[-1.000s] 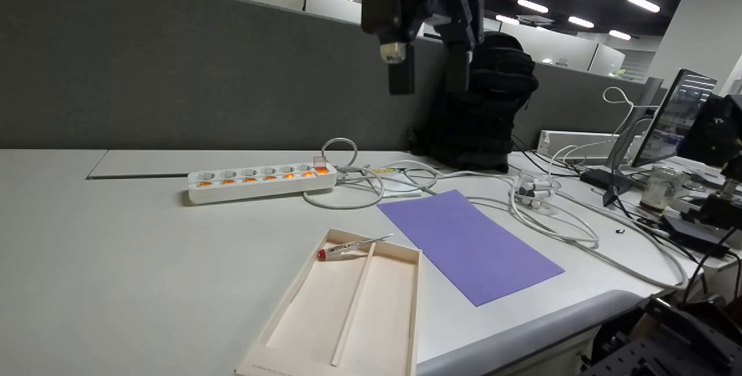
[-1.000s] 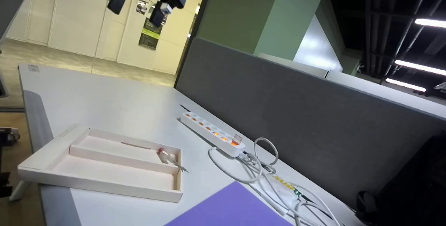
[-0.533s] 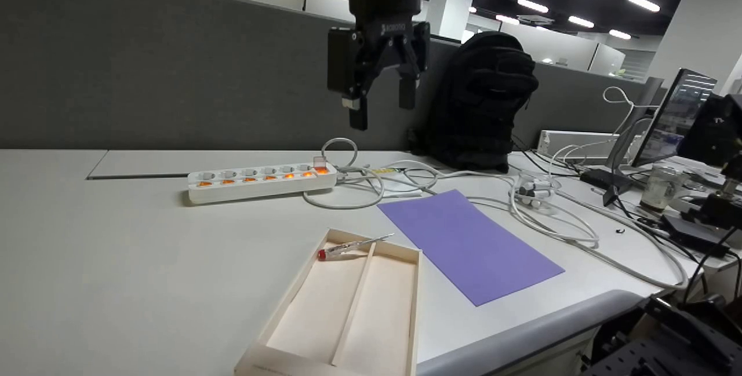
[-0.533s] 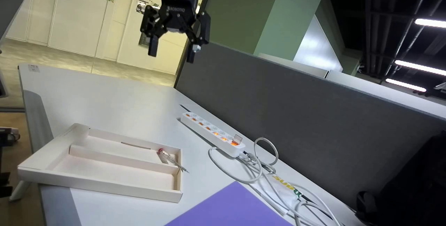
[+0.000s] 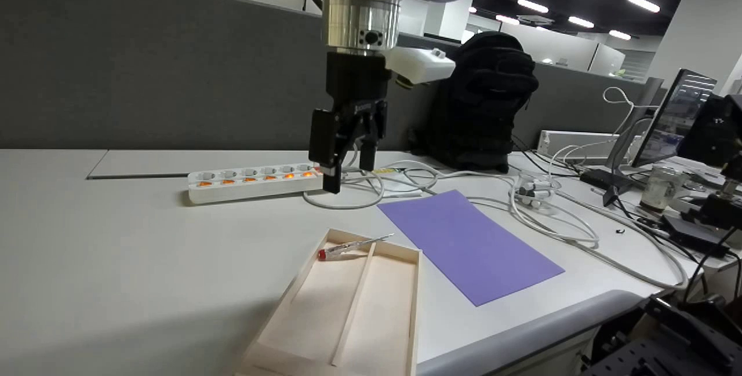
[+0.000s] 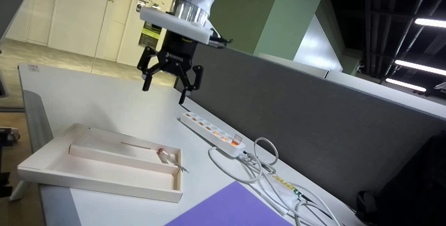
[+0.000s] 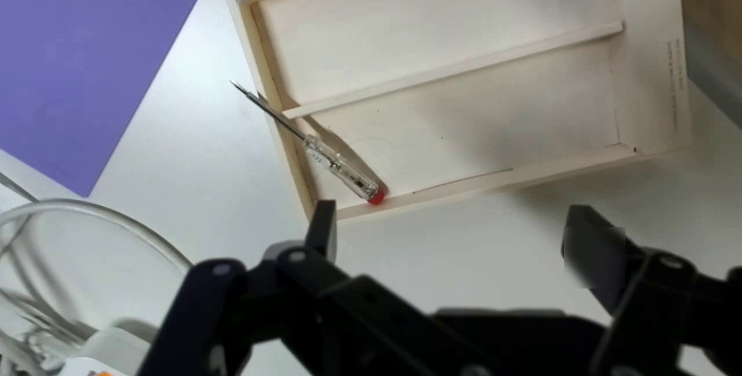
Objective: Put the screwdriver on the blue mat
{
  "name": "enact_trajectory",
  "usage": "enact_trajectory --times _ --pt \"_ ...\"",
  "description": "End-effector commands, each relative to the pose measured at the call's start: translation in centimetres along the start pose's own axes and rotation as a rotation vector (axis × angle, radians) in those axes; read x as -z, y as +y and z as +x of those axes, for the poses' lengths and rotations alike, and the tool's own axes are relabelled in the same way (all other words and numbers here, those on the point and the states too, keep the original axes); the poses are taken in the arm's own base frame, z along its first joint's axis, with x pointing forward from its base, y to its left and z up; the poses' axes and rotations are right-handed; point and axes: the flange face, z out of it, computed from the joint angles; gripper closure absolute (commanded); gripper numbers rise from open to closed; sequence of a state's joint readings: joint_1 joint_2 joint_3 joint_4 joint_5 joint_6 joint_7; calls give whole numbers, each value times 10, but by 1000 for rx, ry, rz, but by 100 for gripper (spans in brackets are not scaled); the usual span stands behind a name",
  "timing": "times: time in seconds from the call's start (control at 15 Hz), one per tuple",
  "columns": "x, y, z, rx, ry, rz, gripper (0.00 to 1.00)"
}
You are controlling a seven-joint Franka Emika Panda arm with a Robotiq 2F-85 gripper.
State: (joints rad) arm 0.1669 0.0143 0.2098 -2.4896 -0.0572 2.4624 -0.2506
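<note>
Both jobs look left to do: grab the screwdriver point(image 7: 333, 160) poking out of the tray point(image 7: 464, 11), then put it on the blue mat point(image 7: 98, 57). The gripper point(image 6: 163, 95) is empty, jaws wide apart.

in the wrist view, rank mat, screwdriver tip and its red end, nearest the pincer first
1. Red end: inside the tray, on the side facing the pincer
2. Tip: poking out past the tray, to the left
3. Mat: upper left, outside the tray
</note>
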Motion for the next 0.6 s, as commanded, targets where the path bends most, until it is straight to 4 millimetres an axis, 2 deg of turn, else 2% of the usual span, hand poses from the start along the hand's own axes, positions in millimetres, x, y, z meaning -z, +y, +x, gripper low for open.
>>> enact_trajectory --times 0.0,0.07,0.27,0.53 --pt "2 3 12 194 -14 49 0" --pt "-7 4 4 113 -10 26 0" --pt "-4 3 9 181 -11 40 0" --pt "-9 6 13 237 58 -20 0"
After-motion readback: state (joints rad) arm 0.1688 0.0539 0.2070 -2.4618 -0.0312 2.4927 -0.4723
